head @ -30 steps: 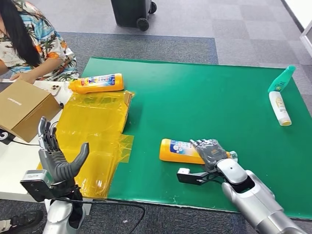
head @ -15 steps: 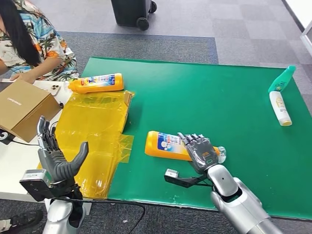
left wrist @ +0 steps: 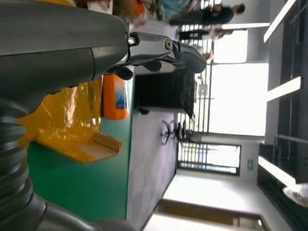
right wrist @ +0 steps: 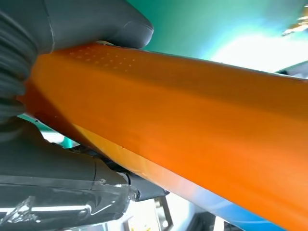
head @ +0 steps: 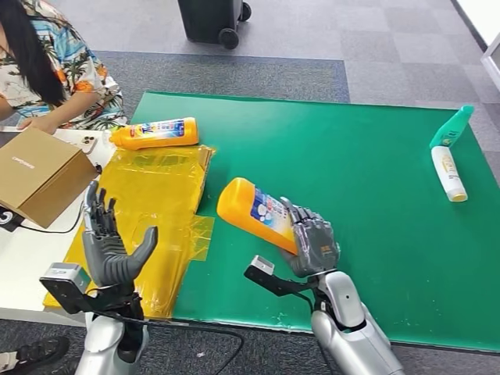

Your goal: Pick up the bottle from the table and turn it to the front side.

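Note:
My right hand (head: 312, 244) grips an orange bottle (head: 255, 209) with a blue and white label, lifted off the green mat (head: 354, 156) and tilted, its base up toward the left. Up close in the right wrist view, the orange bottle (right wrist: 174, 115) lies between the thumb and the fingers (right wrist: 69, 180). My left hand (head: 109, 250) stands open over the yellow plastic sheet (head: 153, 203) at the table's front left, holding nothing; in the left wrist view its fingers (left wrist: 160, 48) are spread in the air. A second orange bottle (head: 156, 133) lies at the mat's far left corner.
A green bottle (head: 451, 126) and a white bottle (head: 448, 173) lie at the mat's right edge. A cardboard box (head: 35, 172) sits on the white table at left, where a person (head: 53, 62) in a patterned shirt sits. A black wheeled bin (head: 212, 19) stands beyond the table.
My right hand has lifted the orange bottle off the mat and carried it left, tilting its base upward. My left hand has risen and shifted slightly right.

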### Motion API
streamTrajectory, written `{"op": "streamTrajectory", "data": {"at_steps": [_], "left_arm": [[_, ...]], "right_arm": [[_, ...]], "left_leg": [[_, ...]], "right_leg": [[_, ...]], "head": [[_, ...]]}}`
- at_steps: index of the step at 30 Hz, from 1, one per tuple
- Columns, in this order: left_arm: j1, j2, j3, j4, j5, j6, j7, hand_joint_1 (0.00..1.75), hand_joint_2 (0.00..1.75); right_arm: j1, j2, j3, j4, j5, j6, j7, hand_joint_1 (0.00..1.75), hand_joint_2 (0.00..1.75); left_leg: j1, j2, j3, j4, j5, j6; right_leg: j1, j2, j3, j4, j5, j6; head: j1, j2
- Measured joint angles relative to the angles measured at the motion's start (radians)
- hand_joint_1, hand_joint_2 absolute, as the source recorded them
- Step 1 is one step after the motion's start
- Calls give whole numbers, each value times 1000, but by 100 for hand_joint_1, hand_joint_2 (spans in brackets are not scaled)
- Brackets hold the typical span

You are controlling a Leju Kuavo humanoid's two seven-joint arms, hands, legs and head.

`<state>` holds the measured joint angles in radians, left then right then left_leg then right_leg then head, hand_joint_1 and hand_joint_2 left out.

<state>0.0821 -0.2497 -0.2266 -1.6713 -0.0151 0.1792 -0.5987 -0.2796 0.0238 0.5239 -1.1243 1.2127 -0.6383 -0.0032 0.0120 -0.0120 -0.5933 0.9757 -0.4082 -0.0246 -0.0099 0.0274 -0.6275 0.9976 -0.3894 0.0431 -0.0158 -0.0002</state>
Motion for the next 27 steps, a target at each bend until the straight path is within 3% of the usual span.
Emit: {"op": "streamTrajectory", "data": {"at_steps": [6,10,22,27], "left_arm": [[-30,10,-70,52,107,-196,24,0,175],[-51,14,-118,95,149,-267,34,0,175],[-94,23,-169,194,206,-289,53,0,175],[-94,31,-166,200,199,-244,49,0,175]], "right_arm": [[3,54,-9,-2,-138,-31,-85,175,175],[4,82,-9,-3,-212,-49,-141,175,175],[50,134,-44,-63,-244,-55,-340,175,175],[74,135,-46,-71,-199,-57,-364,175,175]], "left_leg": [[0,0,0,0,0,0],[0,0,0,0,0,0],[0,0,0,0,0,0],[0,0,0,0,0,0]], "right_leg": [[0,0,0,0,0,0],[0,0,0,0,0,0],[0,0,0,0,0,0],[0,0,0,0,0,0]], "head": [[0,0],[0,0],[0,0],[0,0]]}}
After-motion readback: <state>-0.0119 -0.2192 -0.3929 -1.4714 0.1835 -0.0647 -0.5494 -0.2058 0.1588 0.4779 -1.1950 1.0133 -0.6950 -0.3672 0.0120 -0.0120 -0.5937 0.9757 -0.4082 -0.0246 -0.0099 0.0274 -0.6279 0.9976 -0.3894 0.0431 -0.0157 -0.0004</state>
